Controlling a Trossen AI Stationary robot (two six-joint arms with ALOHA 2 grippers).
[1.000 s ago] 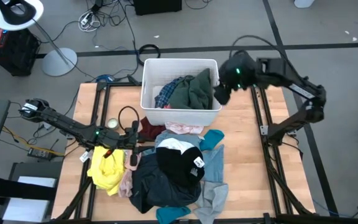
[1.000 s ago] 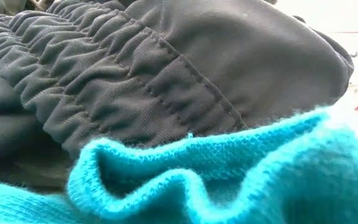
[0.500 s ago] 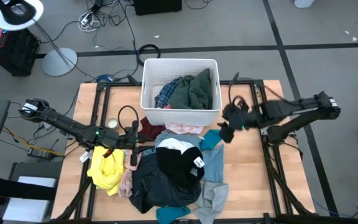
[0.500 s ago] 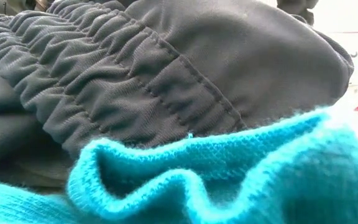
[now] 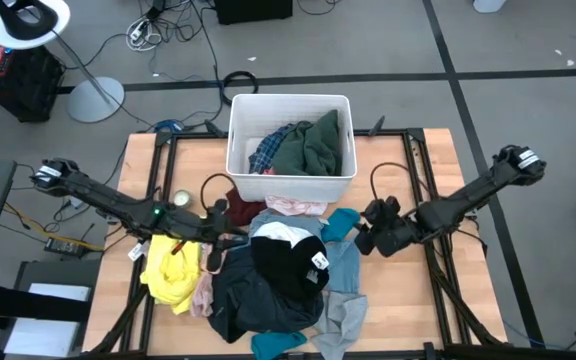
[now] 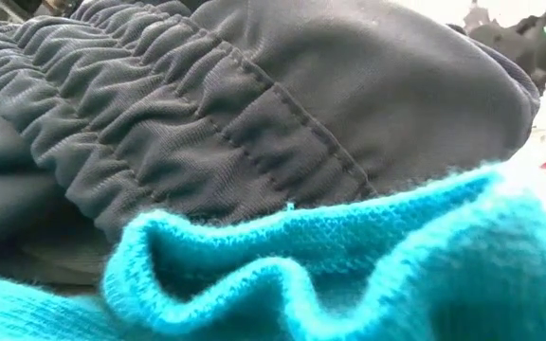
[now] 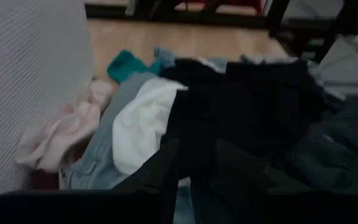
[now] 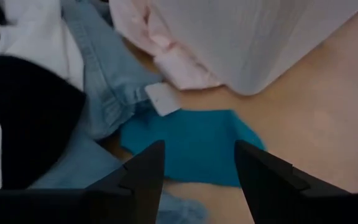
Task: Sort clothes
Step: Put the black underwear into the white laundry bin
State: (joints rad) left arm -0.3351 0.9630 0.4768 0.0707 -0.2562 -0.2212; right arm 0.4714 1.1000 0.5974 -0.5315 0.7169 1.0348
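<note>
Working from the left, the left gripper lay low at the left edge of the pile of clothes, the yellow garment just beside it on the outer side and the black garment straight ahead of its fingers; those fingers were slightly apart. Farther right, the white bin stood beyond the pile with a plaid and a dark green piece already inside. The right gripper had its fingers about half open with nothing between them, and the teal garment lay directly in front of and below them, its long side running across the gap, touching the light blue denim and near the bin's corner. That arm looked clearly the nearer one to the teal piece, so a short drop would probably meet it. Against a second earlier, the right arm had swung from over the bin's right rim down to the pile's right edge, while the left arm had barely shifted.
</note>
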